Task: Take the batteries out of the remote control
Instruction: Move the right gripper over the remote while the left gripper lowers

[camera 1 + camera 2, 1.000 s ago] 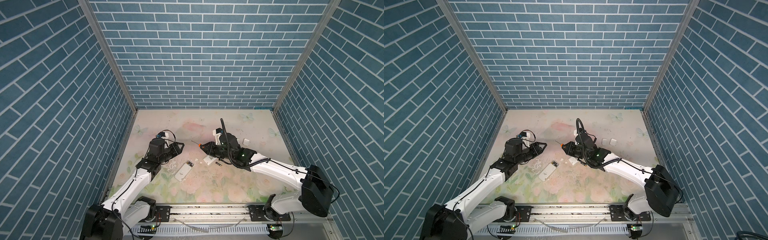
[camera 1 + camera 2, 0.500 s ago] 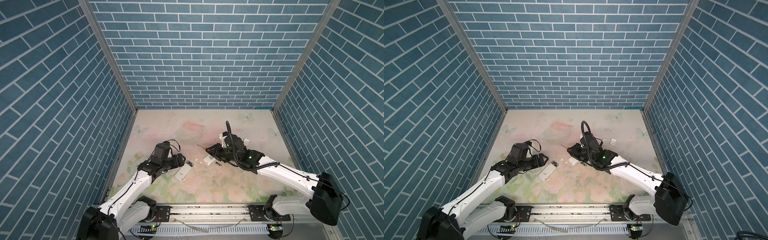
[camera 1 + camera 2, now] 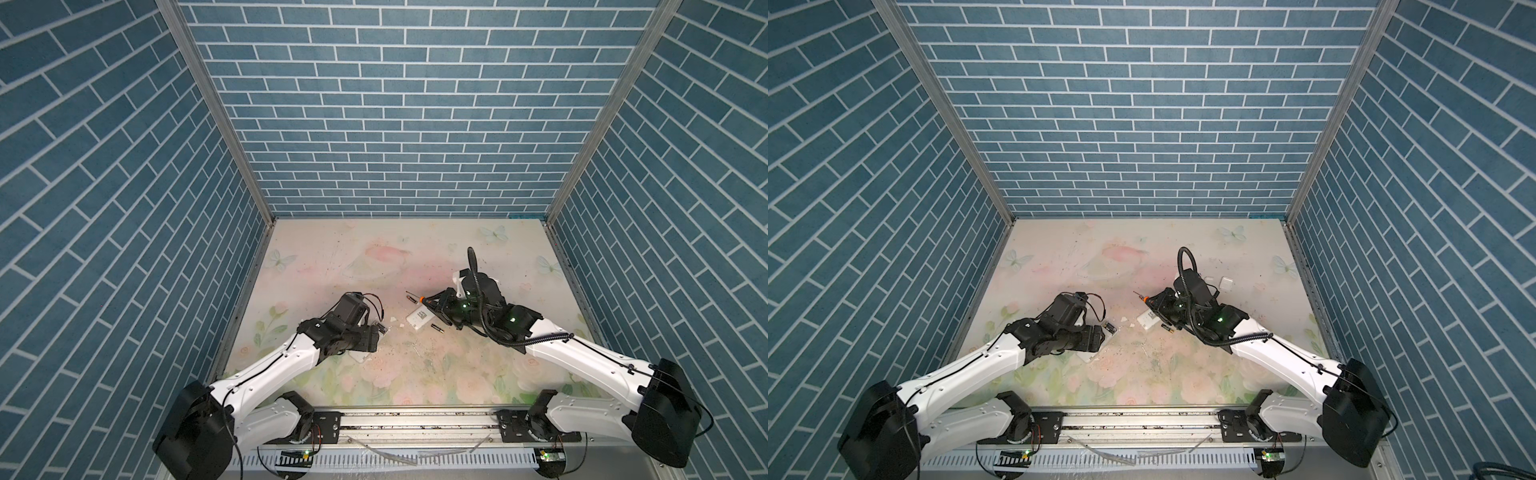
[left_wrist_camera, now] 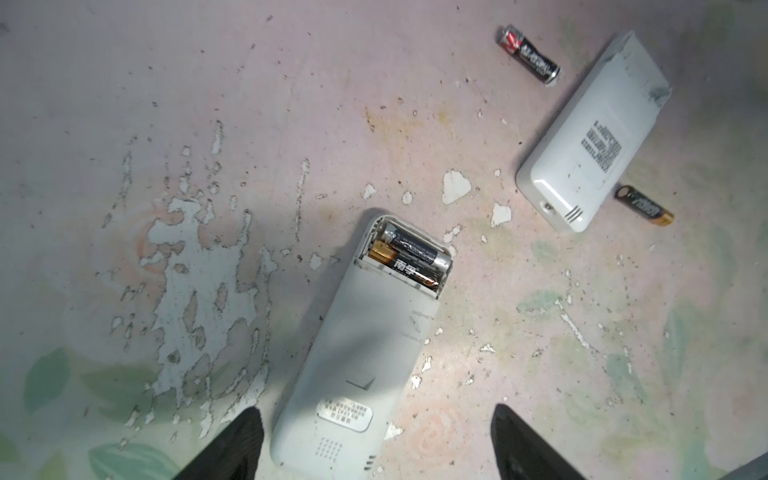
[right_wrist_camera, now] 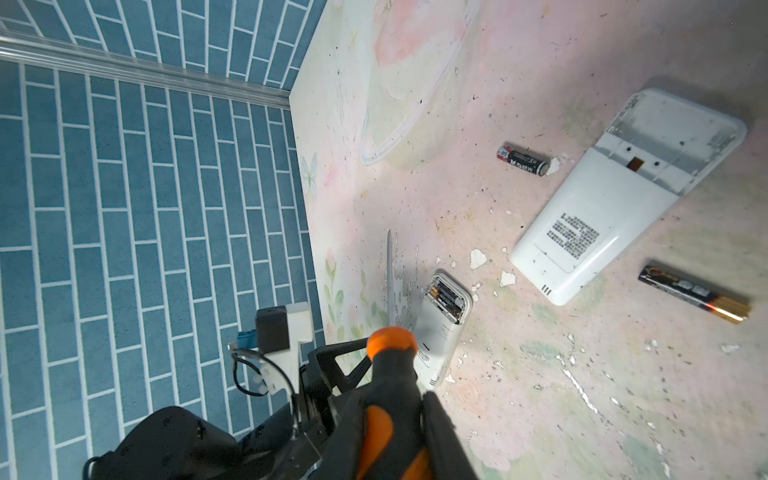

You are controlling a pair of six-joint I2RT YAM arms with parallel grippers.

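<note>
Left wrist: batteries (image 4: 411, 253) lie beyond left hand (image 4: 374, 412).

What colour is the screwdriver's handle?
The handle is orange and black; right wrist view shows it best.

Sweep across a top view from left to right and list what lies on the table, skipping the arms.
opened remote → white flake → second remote → loose battery
</note>
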